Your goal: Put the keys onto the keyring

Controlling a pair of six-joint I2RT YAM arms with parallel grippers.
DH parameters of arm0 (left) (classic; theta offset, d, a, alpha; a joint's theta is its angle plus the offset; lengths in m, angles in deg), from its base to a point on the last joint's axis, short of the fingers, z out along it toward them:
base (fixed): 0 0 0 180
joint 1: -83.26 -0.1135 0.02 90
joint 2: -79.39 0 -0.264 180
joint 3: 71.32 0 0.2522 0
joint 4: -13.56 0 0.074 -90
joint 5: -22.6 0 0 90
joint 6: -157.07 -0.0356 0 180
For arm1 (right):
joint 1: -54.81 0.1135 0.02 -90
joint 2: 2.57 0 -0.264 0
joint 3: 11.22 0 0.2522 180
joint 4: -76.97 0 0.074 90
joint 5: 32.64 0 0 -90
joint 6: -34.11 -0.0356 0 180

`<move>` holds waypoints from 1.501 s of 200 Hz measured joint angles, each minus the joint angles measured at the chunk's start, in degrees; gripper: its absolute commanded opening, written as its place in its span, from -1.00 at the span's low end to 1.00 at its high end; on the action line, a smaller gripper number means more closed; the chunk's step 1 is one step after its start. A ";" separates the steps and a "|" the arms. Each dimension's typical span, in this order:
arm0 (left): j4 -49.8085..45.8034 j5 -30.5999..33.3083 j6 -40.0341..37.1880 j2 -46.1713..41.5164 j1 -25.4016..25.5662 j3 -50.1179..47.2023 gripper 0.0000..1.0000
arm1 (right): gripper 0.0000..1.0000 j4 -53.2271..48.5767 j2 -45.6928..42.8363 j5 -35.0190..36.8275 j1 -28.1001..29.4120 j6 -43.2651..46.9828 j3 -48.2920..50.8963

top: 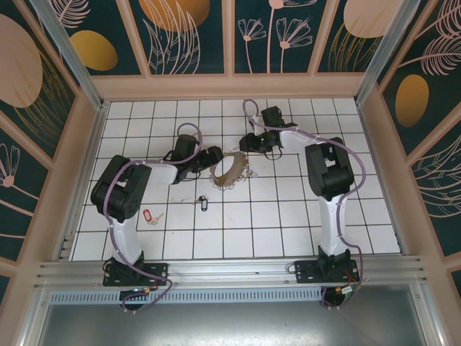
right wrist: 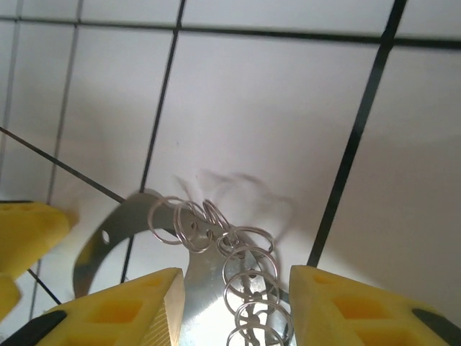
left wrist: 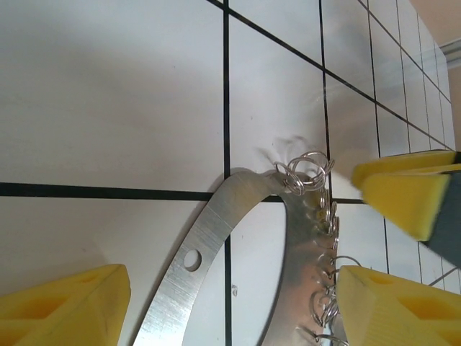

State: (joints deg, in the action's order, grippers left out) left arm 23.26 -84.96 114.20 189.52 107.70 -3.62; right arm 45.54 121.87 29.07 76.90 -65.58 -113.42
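The keyring [top: 225, 174], a pale metal band fringed with small split rings, stands on the white tiles at mid-table. My left gripper [top: 214, 160] is at its left side and my right gripper [top: 248, 146] at its upper right. In the left wrist view the keyring [left wrist: 216, 231] curves between the yellow fingers [left wrist: 79, 303]; the left gripper [left wrist: 232, 288] is open around it. In the right wrist view the right gripper [right wrist: 234, 288] is open, with the ringed edge of the keyring [right wrist: 248, 277] in the gap. Two keys lie apart on the tiles: the blue-tagged one [top: 203, 204] and the red-tagged one [top: 149, 215].
Wooden-framed patterned walls [top: 79, 144] enclose the tiled table on three sides. An aluminium rail [top: 230, 270] runs along the near edge between the arm bases. Purple cables [top: 252, 115] loop off both arms. The right gripper's yellow finger [left wrist: 407, 191] shows at the right of the left wrist view.
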 measured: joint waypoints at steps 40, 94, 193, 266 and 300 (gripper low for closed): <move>0.20 -1.97 -0.20 0.13 -0.04 -0.11 0.43 | -0.15 -2.43 0.76 0.94 1.62 0.15 -0.22; 0.55 -4.09 -0.61 0.81 -0.11 -0.09 0.30 | -0.22 -0.79 0.39 1.09 1.62 -1.68 1.64; 2.51 -5.27 -0.52 1.77 -0.17 -0.11 0.26 | -0.35 8.33 -2.54 -5.79 0.70 -8.72 9.86; 5.09 -5.90 0.04 2.75 0.17 -0.09 0.31 | -0.28 8.76 -2.54 -7.52 1.14 -10.23 10.51; 3.98 -4.20 -0.70 1.92 0.90 -0.09 0.37 | -0.18 7.41 -3.61 -2.82 2.25 -9.66 10.49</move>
State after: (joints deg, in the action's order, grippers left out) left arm 27.24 -89.16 113.50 191.44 108.60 -3.71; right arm 52.95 118.27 26.25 79.15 -75.25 -102.93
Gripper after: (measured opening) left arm 0.675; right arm 0.392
